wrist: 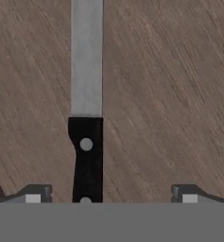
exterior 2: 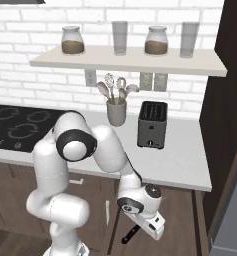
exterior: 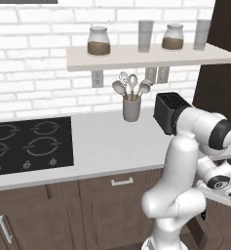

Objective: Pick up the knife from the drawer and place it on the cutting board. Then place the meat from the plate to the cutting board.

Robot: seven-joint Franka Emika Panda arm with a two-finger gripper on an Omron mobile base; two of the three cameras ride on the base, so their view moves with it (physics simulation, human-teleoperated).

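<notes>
Clearly, the knife (wrist: pixel 86 118) lies flat on the brown wood-grain floor of the drawer (wrist: pixel 170 94); its blade is a smooth grey strip with straight edges, and its handle is matte black with two round grey rivets. In the hand view the gripper (wrist: pixel 111 194) points straight at the wood, its two dark fingertips (wrist: pixel 38 193) stand wide apart, and the handle lies between them, nearer to the one at the left of that view, touching neither. In the right base view the white arm folds down from the counter (exterior 2: pixel 185 160) edge, with the hand low in front of the dark wooden cabinets, just above the black handle (exterior 2: pixel 130 234).

On the pale shelf (exterior 2: pixel 130 60) stand two glass jars with brown contents and two plain grey cups. One grey holder (exterior 2: pixel 116 112) with several spoons and a whisk stands near the back edge of the counter, beside one black toaster (exterior 2: pixel 152 125). One black cooktop (exterior: pixel 29 144) with four rings is set into the counter's left part.
</notes>
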